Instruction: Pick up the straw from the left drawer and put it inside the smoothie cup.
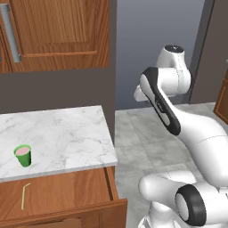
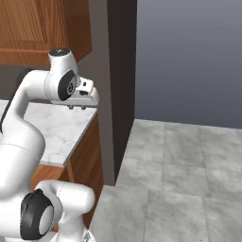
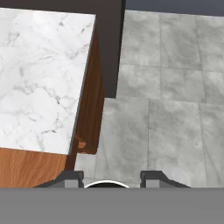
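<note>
Marble counter (image 1: 62, 133): white veined top, with brown wood cabinets (image 1: 58, 31) on the wall above it.
Smoothie cup (image 1: 23, 155): small, green, pinkish contents, standing upright near the front left of the marble counter.
Left drawer (image 1: 67, 193): pulled out below the counter's front edge, its flat wood bottom in plain sight.
Straw (image 1: 25, 195): thin pale yellow-green stick lying flat on the drawer bottom at the left side, running roughly front to back; it lies below and in front of the cup, apart from it.
Gripper (image 3: 111, 178): raised above the floor, in front and to the right of the counter, well apart from both straw and cup; in the right base view it hangs off the wrist (image 2: 82, 94) in line with the counter's corner.
Fingers (image 3: 70, 178): the two dark tips stand spread apart with nothing between them.
Floor (image 3: 166, 87): grey stone tiles lie to the right of the cabinet run, under the hand.
Arm (image 1: 178, 116): white, dark joints, bent high beside the counter's right end.
</note>
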Controlling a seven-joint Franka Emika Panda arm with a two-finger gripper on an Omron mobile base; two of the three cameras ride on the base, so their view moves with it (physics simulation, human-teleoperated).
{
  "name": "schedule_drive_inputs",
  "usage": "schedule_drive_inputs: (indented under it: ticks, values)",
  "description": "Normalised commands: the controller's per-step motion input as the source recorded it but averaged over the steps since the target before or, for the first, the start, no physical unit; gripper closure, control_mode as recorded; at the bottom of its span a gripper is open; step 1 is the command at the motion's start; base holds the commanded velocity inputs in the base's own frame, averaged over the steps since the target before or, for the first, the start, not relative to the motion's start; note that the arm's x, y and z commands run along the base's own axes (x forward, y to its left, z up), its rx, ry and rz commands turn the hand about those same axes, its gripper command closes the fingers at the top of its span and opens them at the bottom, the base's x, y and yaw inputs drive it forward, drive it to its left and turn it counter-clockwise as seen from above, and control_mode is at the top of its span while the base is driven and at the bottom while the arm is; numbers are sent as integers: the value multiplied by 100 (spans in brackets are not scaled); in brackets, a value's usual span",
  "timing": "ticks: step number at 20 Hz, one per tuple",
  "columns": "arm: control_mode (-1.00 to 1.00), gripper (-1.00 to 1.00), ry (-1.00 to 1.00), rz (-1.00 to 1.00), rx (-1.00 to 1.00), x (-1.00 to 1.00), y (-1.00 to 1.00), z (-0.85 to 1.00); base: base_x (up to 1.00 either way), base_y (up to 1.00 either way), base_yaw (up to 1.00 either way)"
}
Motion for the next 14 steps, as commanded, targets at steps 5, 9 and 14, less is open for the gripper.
schedule_drive_inputs:
  ticks: [5,9,14]
  values:
    - [-100,-100,-1,-1,0,-35,-6,-1,0,0,0]
    - [-100,-100,-1,-3,0,-61,-6,-19,0,0,0]
    - [-100,-100,0,0,0,-36,-1,-38,0,0,0]
